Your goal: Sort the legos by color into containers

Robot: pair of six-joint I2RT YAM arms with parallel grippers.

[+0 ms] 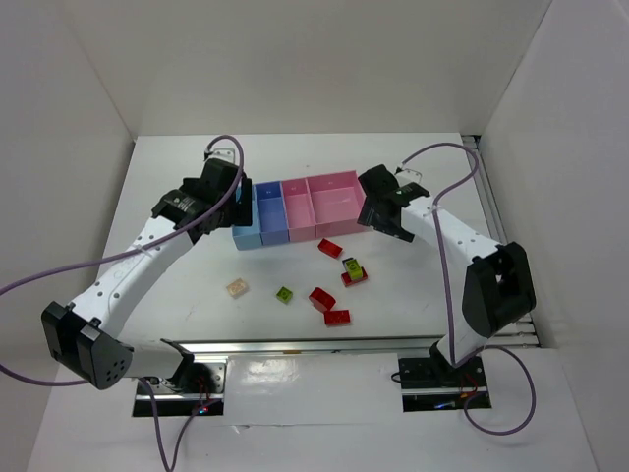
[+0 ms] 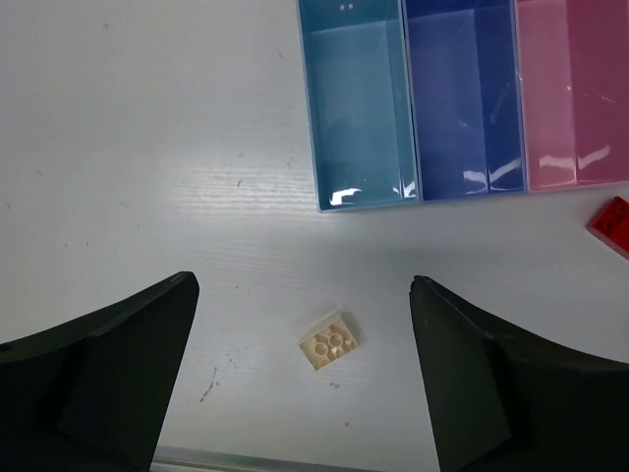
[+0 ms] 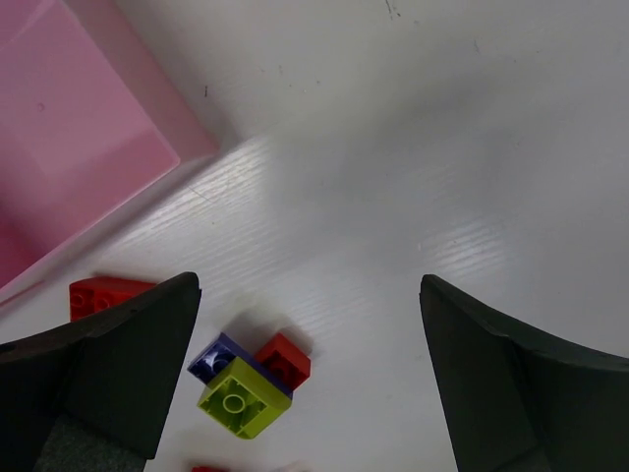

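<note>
The four joined containers (image 1: 295, 234) sit mid-table: light blue (image 2: 359, 108), darker blue (image 2: 462, 98), pink (image 2: 570, 88), wider pink (image 3: 69, 147). My left gripper (image 1: 228, 200) hovers over the row's left end, open and empty (image 2: 303, 285), with the cream brick (image 2: 328, 341) on the table in front of the bins. My right gripper (image 1: 381, 211) is at the wide pink bin's right end, open and empty (image 3: 310, 285). Below it lies a small stack: lime green (image 3: 244, 398) on purple-blue (image 3: 214, 357) with red (image 3: 285, 359).
Loose on the table in front of the bins: a red brick (image 1: 329, 248), the cream brick (image 1: 237, 288), a lime green brick (image 1: 284, 295), two red bricks (image 1: 321, 299) (image 1: 337, 317). White walls enclose the table. The metal rail (image 1: 295, 344) runs along the near edge.
</note>
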